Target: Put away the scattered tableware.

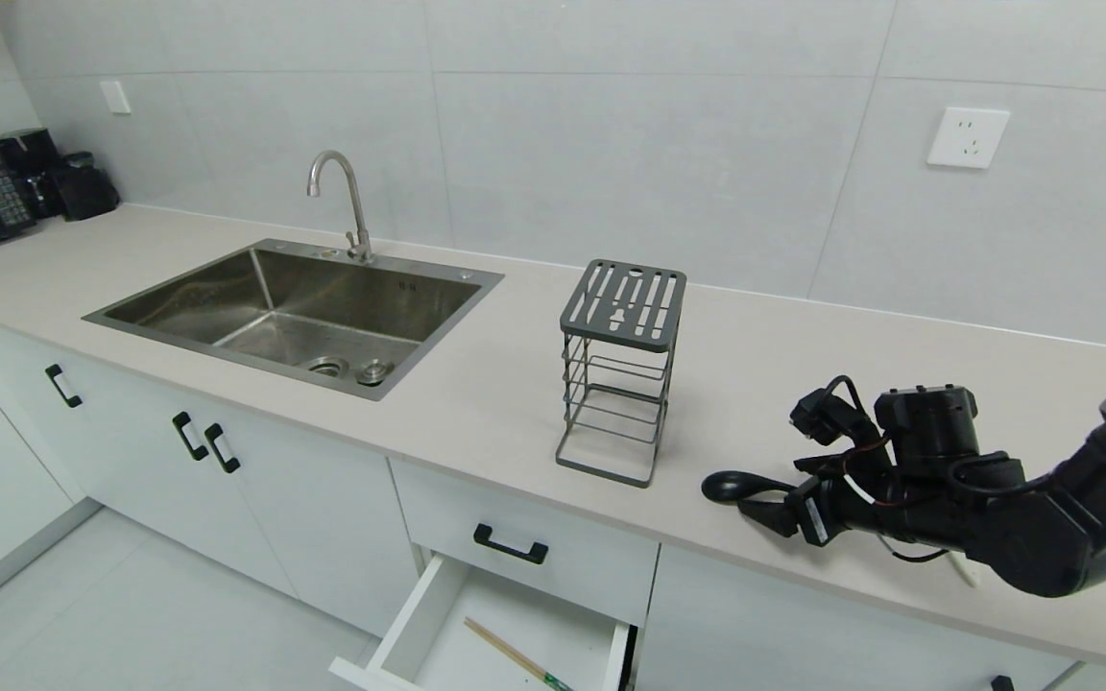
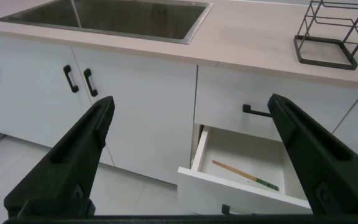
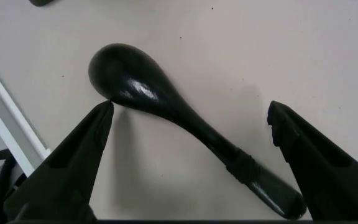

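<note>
Surface: pale beige stone tabletop (image 1: pixel 476 403). Stainless steel sink (image 1: pixel 227 357) recessed at left. Dark grey wire rack (image 1: pixel 618 374) upright at centre. Glossy black spoon (image 1: pixel 731 487) flat near front edge, right of rack.

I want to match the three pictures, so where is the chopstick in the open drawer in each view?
Head view: the chopstick at the bottom edge, inside the open drawer.
Left wrist view: lying slantwise on the floor of the same drawer.
Right wrist view: looks at the black spoon on the counter instead.
Shared landmark: the wire rack (head, left wrist); the spoon links head and right wrist.
</note>
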